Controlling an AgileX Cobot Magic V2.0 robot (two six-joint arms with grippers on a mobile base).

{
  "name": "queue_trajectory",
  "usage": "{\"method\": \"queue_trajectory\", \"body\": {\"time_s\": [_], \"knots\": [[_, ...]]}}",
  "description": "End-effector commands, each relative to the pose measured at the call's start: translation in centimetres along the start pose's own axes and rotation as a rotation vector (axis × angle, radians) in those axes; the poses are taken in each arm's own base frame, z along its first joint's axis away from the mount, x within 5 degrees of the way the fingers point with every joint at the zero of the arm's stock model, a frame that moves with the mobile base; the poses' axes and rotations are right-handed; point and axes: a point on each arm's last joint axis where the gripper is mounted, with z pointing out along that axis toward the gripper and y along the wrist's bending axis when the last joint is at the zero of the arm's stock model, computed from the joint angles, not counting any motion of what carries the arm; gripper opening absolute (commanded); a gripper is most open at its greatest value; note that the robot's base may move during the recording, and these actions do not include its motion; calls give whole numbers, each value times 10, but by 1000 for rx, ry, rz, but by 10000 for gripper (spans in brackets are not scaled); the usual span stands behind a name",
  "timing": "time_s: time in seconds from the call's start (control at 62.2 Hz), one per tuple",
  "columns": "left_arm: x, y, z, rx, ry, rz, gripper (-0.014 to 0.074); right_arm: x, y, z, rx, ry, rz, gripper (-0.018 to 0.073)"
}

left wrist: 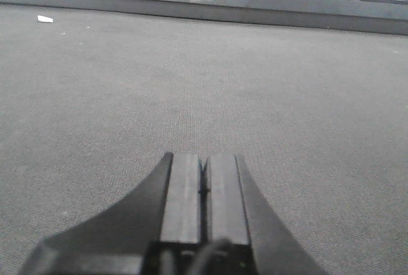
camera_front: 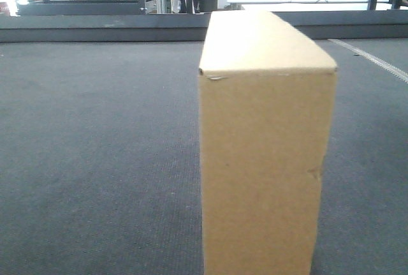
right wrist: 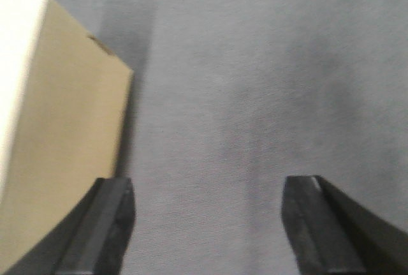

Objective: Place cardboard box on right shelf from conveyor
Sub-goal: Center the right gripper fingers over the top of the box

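Cardboard box (camera_front: 268, 154) upright on conveyor (camera_front: 95, 147), centre-right of front view. Raised rail (camera_front: 102, 29) across frame behind box; stripe (camera_front: 373, 58) upper right.

Right wrist view: box at left edge, just beside left-hand finger of right gripper (right wrist: 207, 189).

Left wrist view: left gripper (left wrist: 204, 163) bottom centre, over belt.

The cardboard box (camera_front: 268, 160) is smooth, matt paperboard. The conveyor (camera_front: 95, 160) is finely woven, rough cloth. My left end effector (left wrist: 204, 173) looks matt black.
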Motion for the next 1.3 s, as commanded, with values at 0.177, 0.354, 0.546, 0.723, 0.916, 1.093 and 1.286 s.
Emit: {"method": "queue_trajectory", "body": {"time_s": [0.177,0.354,0.546,0.723,0.916,1.093,1.286], "knots": [[-9,0,-1,8,-88,-4,-119,-43,44,-10,45,-35,160,608],[-9,0,-1,8,-88,-4,-119,-54,85,2,49,-33,116,608],[-9,0,-1,8,-88,-4,-119,-49,121,26,36,15,40,608],[-9,0,-1,8,-88,-4,-119,-44,133,42,50,45,71,608],[-9,0,-1,8,-88,-4,-119,-41,136,44,53,51,72,608],[-9,0,-1,8,-88,-4,-119,-40,135,44,70,61,70,608],[-9,0,-1,8,-88,-4,-119,-38,133,48,93,70,62,608]]}}
